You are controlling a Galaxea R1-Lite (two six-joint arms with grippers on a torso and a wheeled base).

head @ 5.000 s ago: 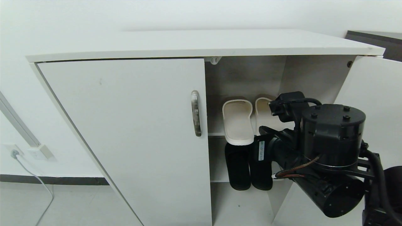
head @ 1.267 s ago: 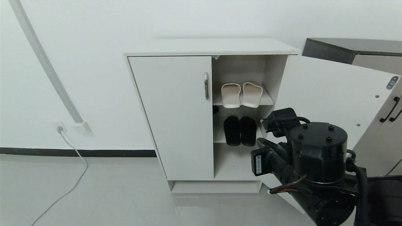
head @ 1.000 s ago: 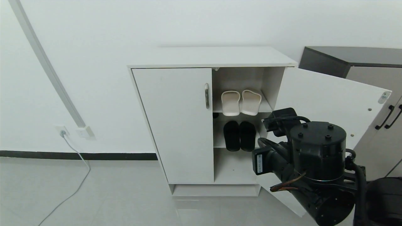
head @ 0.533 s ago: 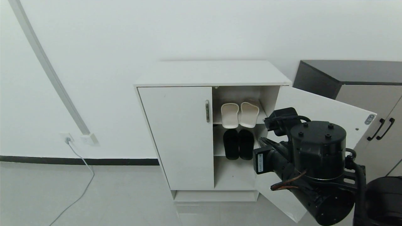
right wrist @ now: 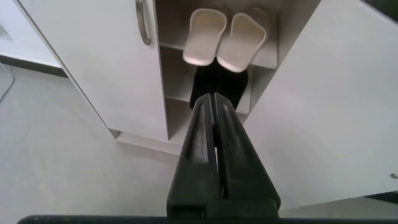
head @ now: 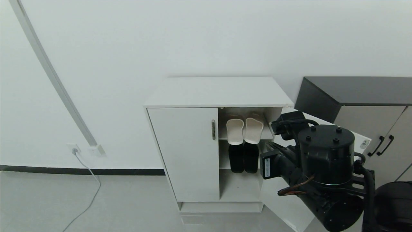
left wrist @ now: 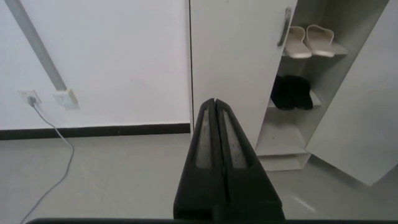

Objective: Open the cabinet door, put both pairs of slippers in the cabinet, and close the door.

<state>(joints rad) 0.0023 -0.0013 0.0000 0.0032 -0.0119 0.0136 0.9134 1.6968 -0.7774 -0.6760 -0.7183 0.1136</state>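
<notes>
Plain white wall (head: 193, 38) and pale grey tiled floor (head: 128, 206) are making up the room, with a grey conduit strip (head: 48, 71) running diagonally down the left of the frame to a wall outlet (head: 74, 149), where a cable (head: 93, 190) is trailing onto the floor.

Centre frame, the white cabinet (head: 215, 91) is standing against the wall. Its left door (head: 186, 151) is sitting shut, metal handle (head: 213, 129) along its inner edge, while the right door (head: 280, 203) is hanging wide open toward the lower right, partly behind the robot's right arm (head: 322, 161). Both pairs are lying inside the open half: the white slippers (head: 244, 130) are sitting side by side on the upper shelf, ends poking a bit past the shelf edge, and the black slippers (head: 243, 158) are sitting right below them on the next shelf.

Over on the right, a grey cabinet with a dark top (head: 360, 87) is standing just beside the white one, black handles (head: 383, 145) showing.

The left pincer (left wrist: 215, 102) is clenched, fingers pressed flat together, hanging over the floor out in front of the shut door. The right pincer (right wrist: 215, 96) is clenched too, gripping nothing, pointing at the open shelves from well apart.
</notes>
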